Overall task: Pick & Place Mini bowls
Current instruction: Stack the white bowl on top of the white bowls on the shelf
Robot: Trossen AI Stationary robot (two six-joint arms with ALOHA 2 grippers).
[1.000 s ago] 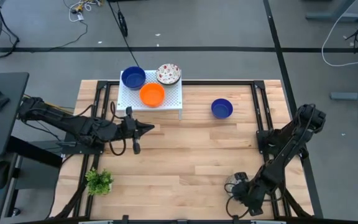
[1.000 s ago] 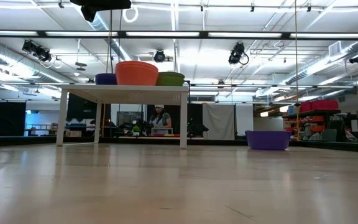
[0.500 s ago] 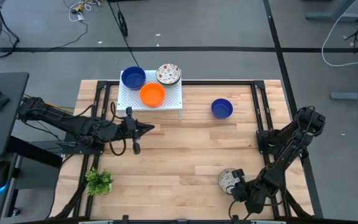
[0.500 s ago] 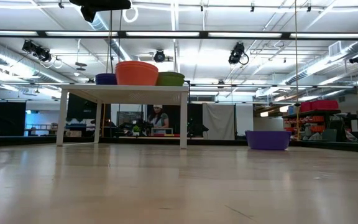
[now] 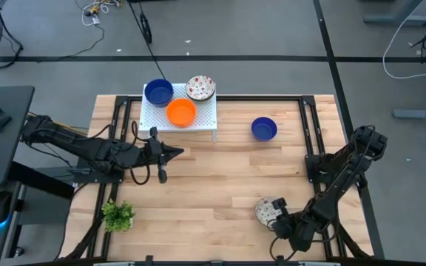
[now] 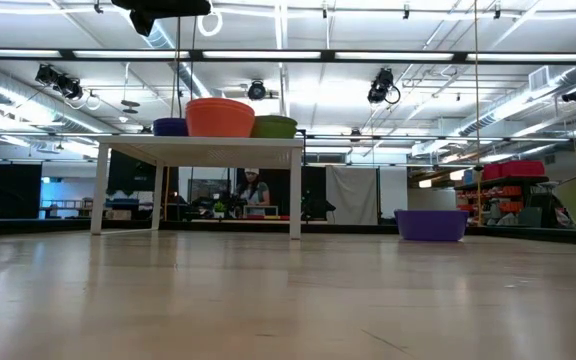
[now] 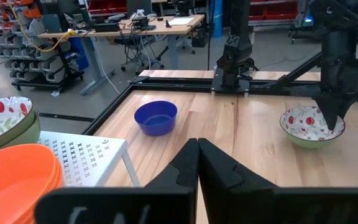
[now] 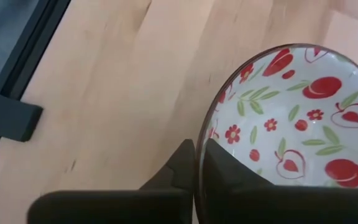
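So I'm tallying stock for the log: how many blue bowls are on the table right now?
2. One blue bowl sits on the white rack at its back left corner; the other blue bowl stands alone on the wooden table, right of the rack. Stacked ones could be hidden.

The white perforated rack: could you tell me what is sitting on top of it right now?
On the white perforated rack sit three mini bowls: a blue bowl, an orange bowl and a white patterned bowl. Whether any is a stack cannot be seen from above.
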